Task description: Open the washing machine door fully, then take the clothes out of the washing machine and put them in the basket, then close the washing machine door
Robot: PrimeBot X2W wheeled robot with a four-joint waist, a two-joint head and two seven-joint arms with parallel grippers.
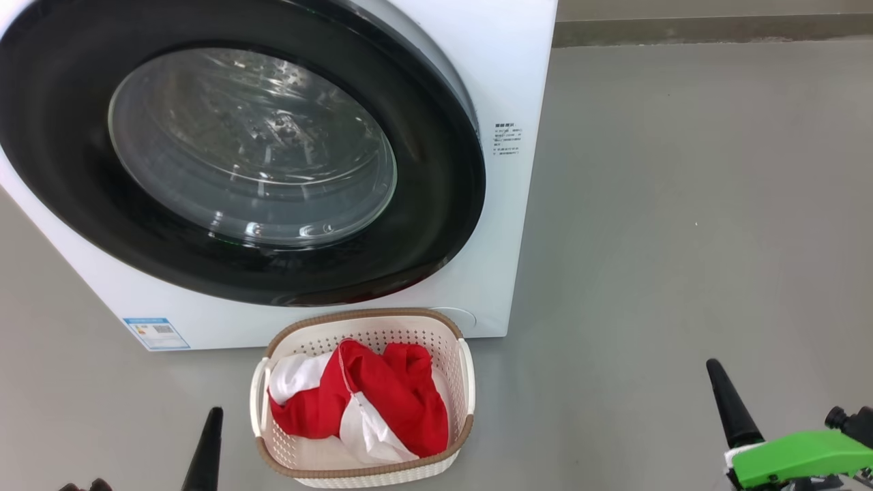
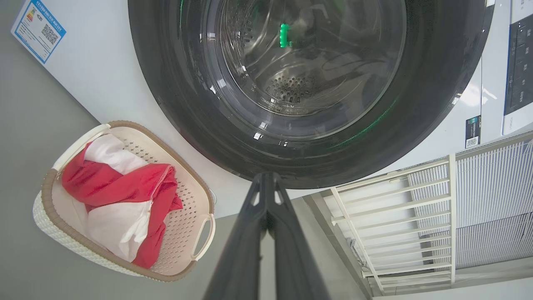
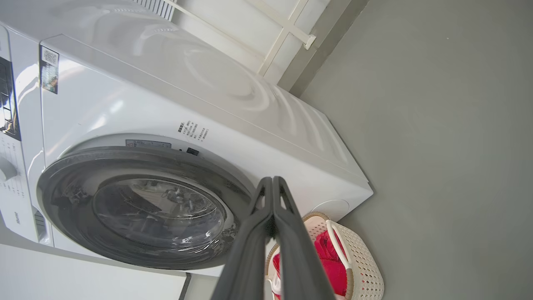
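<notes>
The washing machine (image 1: 508,82) stands ahead, and its door (image 1: 252,146), a black rim around clear glass, lies flat against the front. The steel drum behind the glass looks bare. Below it, on the floor, the cream basket (image 1: 361,315) holds the red and white clothes (image 1: 382,395). My left gripper (image 1: 208,443) is shut and empty, left of the basket. My right gripper (image 1: 726,402) is shut and empty, well right of it. In the left wrist view the left gripper (image 2: 266,177) points at the door's (image 2: 308,83) lower rim, beside the basket (image 2: 200,196) and clothes (image 2: 120,183). The right gripper (image 3: 272,181) sits right of door (image 3: 158,208) and basket (image 3: 366,266).
Grey floor (image 1: 682,204) spreads wide to the right of the machine. A white railing with a slatted panel (image 2: 395,216) stands beside the machine. A blue sticker (image 1: 155,333) marks the machine's lower left corner. A green part (image 1: 791,457) sits on my right arm.
</notes>
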